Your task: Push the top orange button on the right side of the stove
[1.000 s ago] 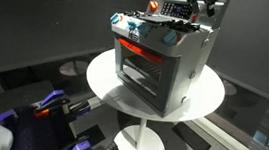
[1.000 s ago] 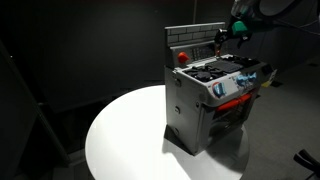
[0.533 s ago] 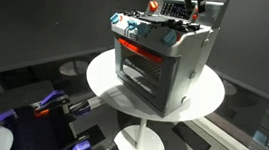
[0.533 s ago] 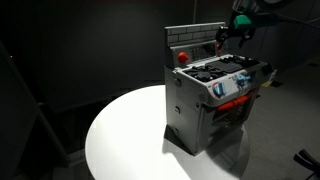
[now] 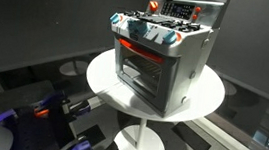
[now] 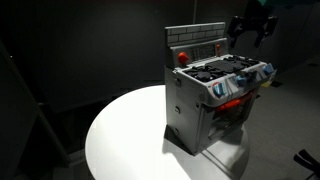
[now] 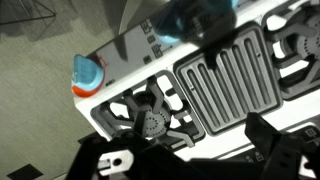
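The silver-grey toy stove (image 5: 161, 58) with an orange-red handle above its oven window stands on a round white table (image 5: 102, 82); it also shows in an exterior view (image 6: 212, 100). A red-orange button (image 6: 181, 57) sits on its raised back panel. My gripper (image 6: 250, 33) hangs in the air above the stovetop, in front of the back panel, touching nothing, fingers apart. In the wrist view I look down on the burners and the grill (image 7: 225, 80), with a light-blue knob on an orange base (image 7: 88, 72) at the left. My gripper (image 7: 195, 165) shows dark fingers at the bottom edge, empty.
The table (image 6: 120, 135) has bare white surface around the stove. Blue-and-white knobs (image 5: 154, 32) line the stove front. A dark robot base with blue and red parts (image 5: 46, 106) sits low beside the table. The surroundings are dark.
My gripper has risen and drawn away from the stove's back panel. It has nearly left the top of one exterior view. The stove has not moved.
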Robot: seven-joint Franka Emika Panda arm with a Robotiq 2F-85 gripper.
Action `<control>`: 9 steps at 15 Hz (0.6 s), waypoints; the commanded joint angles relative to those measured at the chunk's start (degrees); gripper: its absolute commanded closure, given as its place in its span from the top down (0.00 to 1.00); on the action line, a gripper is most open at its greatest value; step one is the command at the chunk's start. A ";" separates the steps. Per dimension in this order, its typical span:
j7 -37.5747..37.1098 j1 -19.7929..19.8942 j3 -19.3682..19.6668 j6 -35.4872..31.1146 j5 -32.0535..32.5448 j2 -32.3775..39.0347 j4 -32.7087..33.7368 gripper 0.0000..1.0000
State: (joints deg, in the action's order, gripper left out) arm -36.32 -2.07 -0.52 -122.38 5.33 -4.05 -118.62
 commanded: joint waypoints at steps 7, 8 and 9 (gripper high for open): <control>14.45 0.16 -2.21 12.31 -6.28 -17.39 -10.67 1.00; 15.79 0.02 -2.48 12.82 -6.30 -19.27 -11.80 1.00; 17.03 -0.10 -2.72 13.38 -6.39 -20.88 -12.71 1.00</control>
State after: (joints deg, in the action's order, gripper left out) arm -23.57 -2.07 -2.57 -110.74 0.18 -18.93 -127.59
